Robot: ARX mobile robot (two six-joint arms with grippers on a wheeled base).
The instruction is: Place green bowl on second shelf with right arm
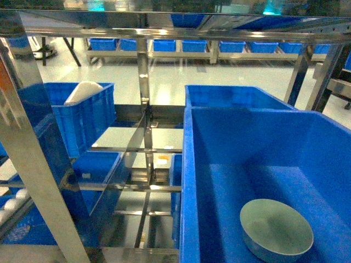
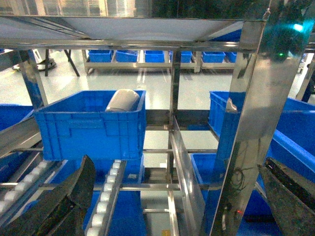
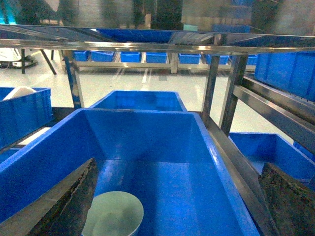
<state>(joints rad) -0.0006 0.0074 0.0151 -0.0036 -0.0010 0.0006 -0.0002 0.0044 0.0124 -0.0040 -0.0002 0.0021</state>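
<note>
The pale green bowl (image 1: pixel 276 229) sits upright and empty on the floor of a large blue bin (image 1: pixel 189 181), near its front. In the right wrist view the green bowl (image 3: pixel 115 214) lies low and left, beside the left finger (image 3: pixel 69 204). My right gripper (image 3: pixel 178 163) hangs open above the bin, holding nothing. A steel beam dotted with screws (image 1: pixel 323 24) spans above the bin and looks like the second shelf's front. My left gripper (image 2: pixel 177 158) is open and empty in front of the rack. Neither gripper shows in the head view.
A smaller blue crate (image 2: pixel 91 125) holding a white rounded object (image 2: pixel 122 101) rests on white roller tracks (image 2: pixel 110 191) at the left. Steel uprights (image 2: pixel 246 123) and a thin divider (image 1: pixel 143 137) split the rack bays. A second bin (image 3: pixel 140 101) stands behind the large one.
</note>
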